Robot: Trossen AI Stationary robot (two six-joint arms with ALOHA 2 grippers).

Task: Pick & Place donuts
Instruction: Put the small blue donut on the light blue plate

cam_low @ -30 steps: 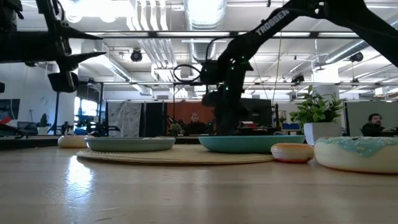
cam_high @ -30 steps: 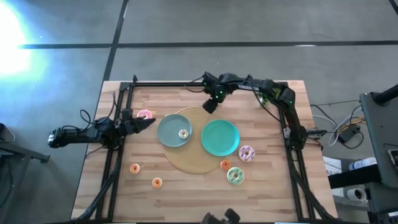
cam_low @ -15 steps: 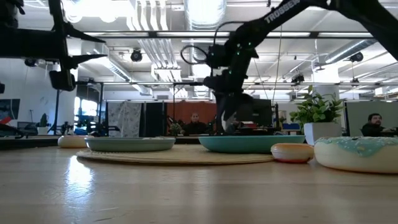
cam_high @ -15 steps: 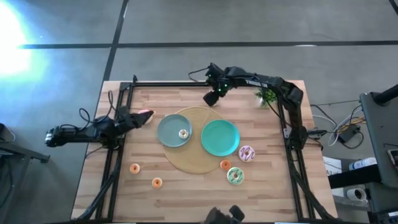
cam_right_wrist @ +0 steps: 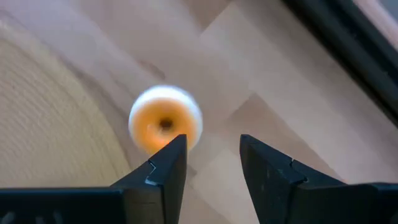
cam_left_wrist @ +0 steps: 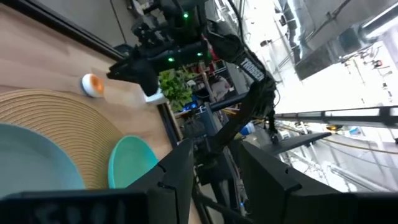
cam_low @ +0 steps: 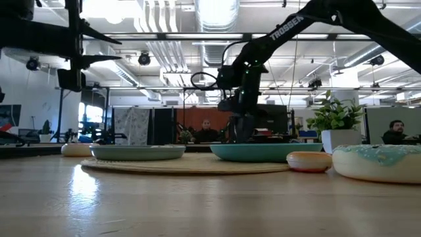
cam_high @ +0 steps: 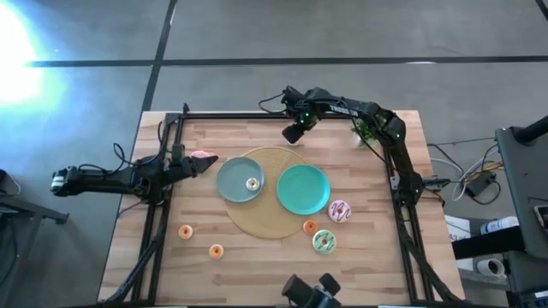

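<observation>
- A wooden table (cam_high: 257, 257) carried a round woven mat (cam_high: 270, 227) at its middle, with a grey-blue plate (cam_high: 233, 186) and a teal plate (cam_high: 302, 189) side by side on it.
- The right arm reached over the far edge of the table, its gripper (cam_high: 292, 134) hanging above an orange donut (cam_right_wrist: 165, 124) that lay on the bare wood just beside the mat's rim. The fingers (cam_right_wrist: 163, 169) stood apart with nothing between them.
- The left arm lay across the table's left side, its gripper (cam_high: 202, 162) beside the grey-blue plate. Its fingers (cam_left_wrist: 180, 174) showed a gap and no donut in it.
- A small potted plant (cam_high: 366, 133) stood at the far right corner.
- A cream donut (cam_high: 253, 183) sat on the grey-blue plate.
- A lilac donut (cam_high: 340, 210), a green donut (cam_high: 324, 243) and a small orange donut (cam_high: 311, 227) lay near the teal plate, on the right.
- Two more orange donuts (cam_high: 186, 231) (cam_high: 216, 251) lay on the near left of the table.
</observation>
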